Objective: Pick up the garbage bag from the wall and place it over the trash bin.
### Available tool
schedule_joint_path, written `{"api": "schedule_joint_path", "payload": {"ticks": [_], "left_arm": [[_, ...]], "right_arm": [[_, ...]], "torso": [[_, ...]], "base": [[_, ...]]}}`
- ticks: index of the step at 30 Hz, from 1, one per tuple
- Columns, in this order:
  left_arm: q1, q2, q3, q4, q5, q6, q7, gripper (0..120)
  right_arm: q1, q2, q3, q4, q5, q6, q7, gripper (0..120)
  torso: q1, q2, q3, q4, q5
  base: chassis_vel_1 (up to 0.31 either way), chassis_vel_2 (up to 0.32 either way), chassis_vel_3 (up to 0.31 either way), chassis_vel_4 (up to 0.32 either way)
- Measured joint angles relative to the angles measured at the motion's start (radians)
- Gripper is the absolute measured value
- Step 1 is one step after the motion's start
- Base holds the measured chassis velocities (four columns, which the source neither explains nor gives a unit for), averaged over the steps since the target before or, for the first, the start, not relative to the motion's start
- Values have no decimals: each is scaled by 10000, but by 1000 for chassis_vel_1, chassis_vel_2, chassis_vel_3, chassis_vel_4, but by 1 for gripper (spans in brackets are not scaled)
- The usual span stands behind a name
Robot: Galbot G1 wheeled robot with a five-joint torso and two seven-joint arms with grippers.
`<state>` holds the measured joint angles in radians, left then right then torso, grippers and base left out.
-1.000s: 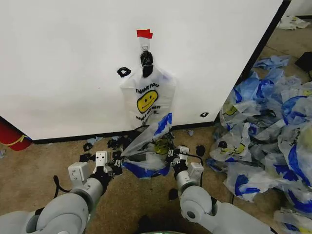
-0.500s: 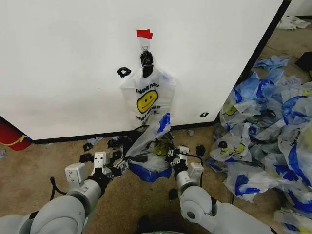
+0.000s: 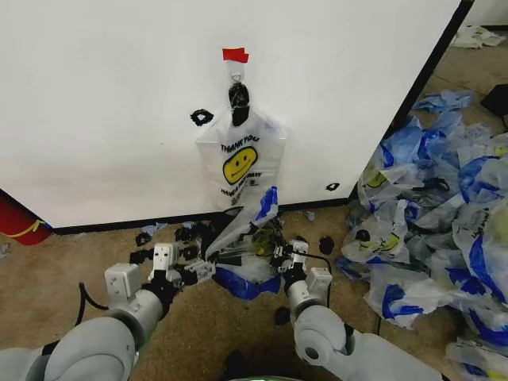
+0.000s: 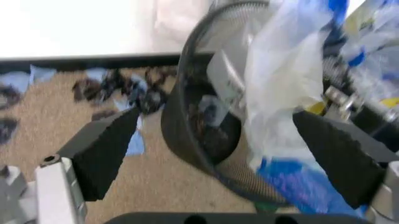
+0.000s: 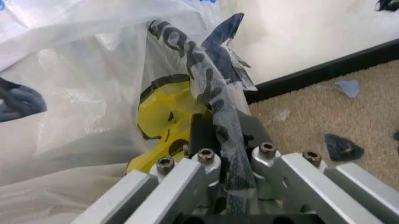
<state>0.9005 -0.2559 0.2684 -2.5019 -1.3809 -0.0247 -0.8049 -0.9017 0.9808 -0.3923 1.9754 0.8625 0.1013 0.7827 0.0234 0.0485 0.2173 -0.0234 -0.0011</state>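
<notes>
Left gripper: my left gripper (image 3: 189, 274) sits low at about 8 o'clock in the head view, jaws spread wide and holding nothing; in its wrist view the two black pads (image 4: 106, 151) stand well apart with the bin between them.

Trash bin: the trash bin (image 4: 206, 140), black mesh, stands on the carpet at the foot of the wall (image 3: 103, 95), near 6 o'clock, with the bag draped partly over its rim.

Garbage bag: the garbage bag (image 3: 242, 238) I am working is thin translucent film with blue and yellow print, bunched over the bin between my two grippers. Another smiley bag (image 3: 240, 159) hangs on the hook (image 3: 237, 75) at 12 o'clock, under the red tape (image 3: 235, 55).

Right gripper: my right gripper (image 3: 283, 255), just right of centre, is clamped on a twisted strip of the bag (image 5: 218, 116).

Handling: I judge it nearly weightless, limp and slippery; it will sag, cling and may tear if tugged against the mesh.

Where to hold: a gathered edge or handle loop looks best, one side per gripper, so the mouth can be stretched over the rim.

Bag pile: a heap of blue-and-white bags (image 3: 432, 230) lies at 3 o'clock, well apart.
</notes>
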Motion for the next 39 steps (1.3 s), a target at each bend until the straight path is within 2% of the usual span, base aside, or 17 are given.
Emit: {"api": "schedule_joint_path", "payload": {"ticks": [3, 12, 18, 21, 28, 39], "left_arm": [[-324, -34, -263, 3, 65, 0, 260, 97], [-445, -14, -591, 10, 216, 3, 1369, 97], [-610, -311, -260, 15, 329, -149, 1949, 97], [-775, -502, 162, 18, 479, -265, 2314, 96], [-924, -743, 616, 291, 749, -407, 2478, 94], [-1043, -900, 747, 1058, 1044, -692, 2678, 94]], "right_arm": [[31, -57, -122, -38, -29, -64, 9, 0], [380, -6, -820, -44, -63, -106, 45, 0], [816, 7, -1385, -11, -37, -204, 175, 0], [1568, -206, -2226, 141, 191, -267, 222, 0], [2480, -444, -2992, 289, 592, -324, 262, 0], [2651, -618, -3350, 639, 618, -327, 208, 0]], "torso": [[0, 0, 0, -6, 0], [0, 0, 0, -2, 1], [0, 0, 0, -3, -1], [0, 0, 0, -1, -1], [0, 0, 0, -2, 0], [0, 0, 1, -2, 0]], "base": [[0, 0, 0, 0], [0, 0, 0, 0], [0, 0, 0, 0], [0, 0, 0, 0], [0, 0, 0, 0], [0, 0, 0, 0]]}}
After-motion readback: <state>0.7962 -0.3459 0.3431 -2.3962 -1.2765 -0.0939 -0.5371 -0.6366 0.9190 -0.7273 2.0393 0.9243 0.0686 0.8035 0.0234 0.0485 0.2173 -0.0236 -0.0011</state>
